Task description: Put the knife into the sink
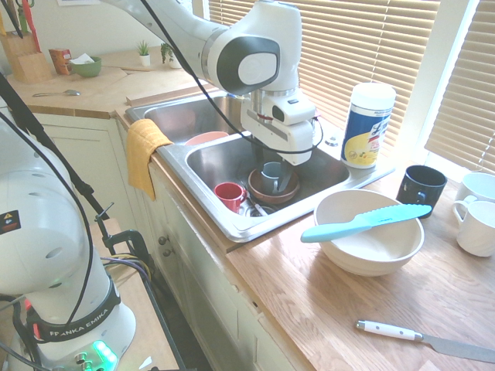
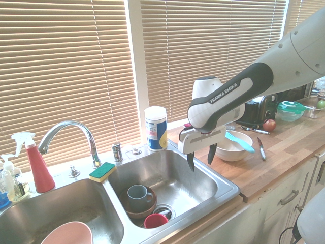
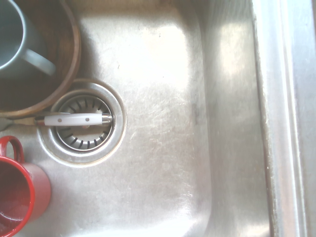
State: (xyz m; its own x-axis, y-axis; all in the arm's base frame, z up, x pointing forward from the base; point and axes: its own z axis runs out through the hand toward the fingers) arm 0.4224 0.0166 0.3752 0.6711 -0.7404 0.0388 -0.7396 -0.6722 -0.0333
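Clock directions are referring to the first exterior view, with 12 pointing to the top of the picture. The first centre is the white bowl (image 1: 363, 259).

- At 5 o'clock, nearest the camera, the white-handled knife (image 1: 390, 331) is lying on the worktop (image 1: 286, 297).
- The turquoise knife (image 1: 363, 225) is resting across the bowl's rim, outside the sink (image 1: 267, 229). Its handle is pointing to 9 o'clock, its serrated blade to 2 o'clock.
- At 3 o'clock, two white mugs (image 1: 477, 228) are standing together.
- Between 1 and 2 o'clock, the black mug (image 1: 421, 192) is standing near the bowl.
- At 10 o'clock, the near basin is holding the red mug (image 1: 230, 197) and, just beside it, the brown bowl (image 1: 267, 196) with the grey mug (image 1: 271, 178) inside. In the wrist view, a white-handled utensil (image 3: 76, 119) is lying over the drain (image 3: 81, 140).
- Between 10 and 11 o'clock, the gripper (image 2: 201, 156) is hovering above the near basin; its fingers are standing apart, gripping nothing.
- At 12 o'clock, the wipes canister (image 1: 367, 127) is standing beyond the bowl.

The second centre is the near basin.

- Between 9 and 10 o'clock, the yellow cloth (image 1: 145, 154) is hanging over the counter edge.
- Between 10 and 11 o'clock, the far basin is holding the pink bowl (image 1: 207, 138).
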